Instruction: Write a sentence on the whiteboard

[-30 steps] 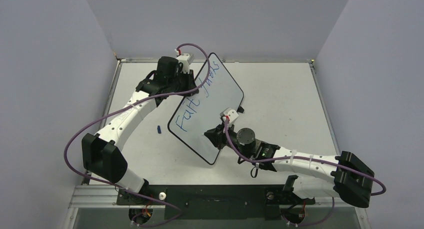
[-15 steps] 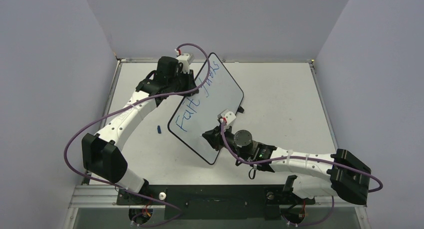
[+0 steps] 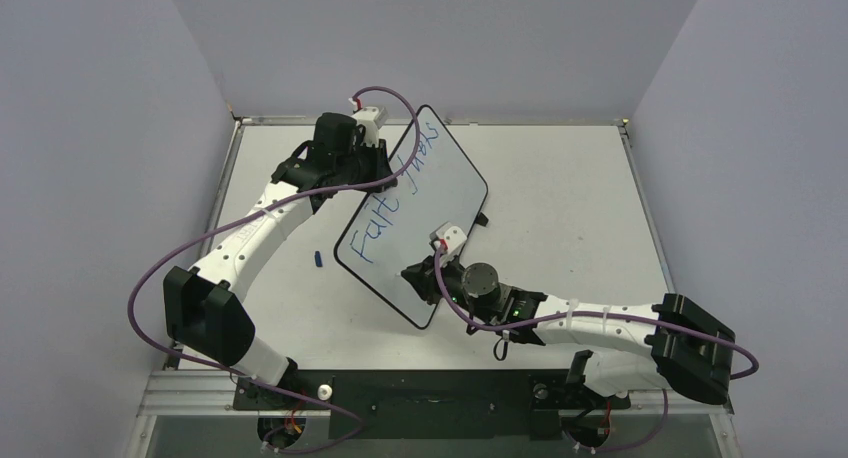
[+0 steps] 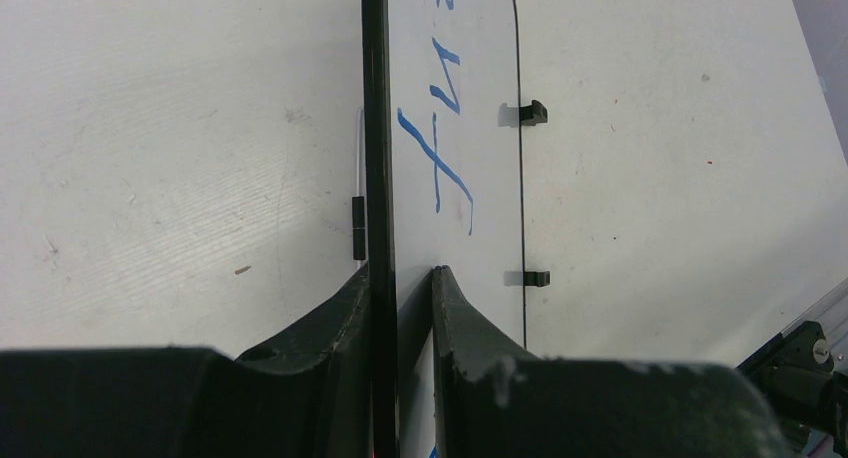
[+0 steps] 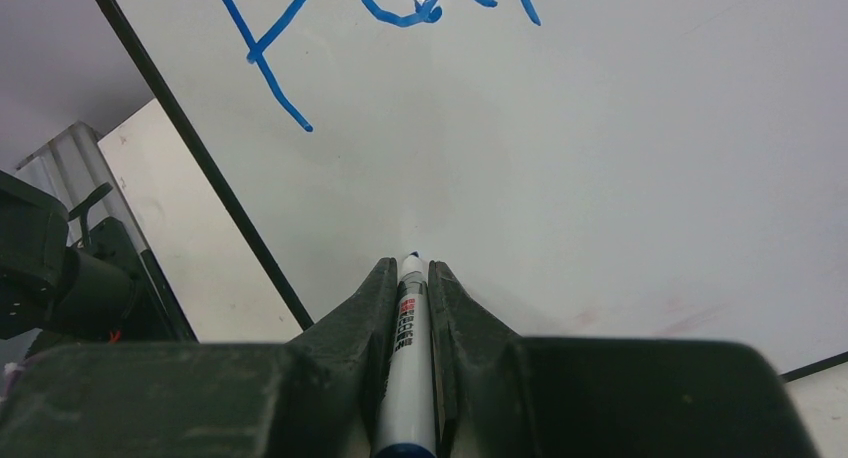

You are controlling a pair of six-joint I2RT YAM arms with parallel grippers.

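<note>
Left pincer pinches the whiteboard edge; right pincer pinches the marker; press lightly, starting at five o'clock of the sentence.

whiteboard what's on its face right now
On the whiteboard: blue writing in one line, and a marker tip at the blank part, held in the right gripper. That gripper hides the spot under it from above.

One whiteboard, one marker, one small blue piece, two black tabs, one left tool, one right tool
</note>
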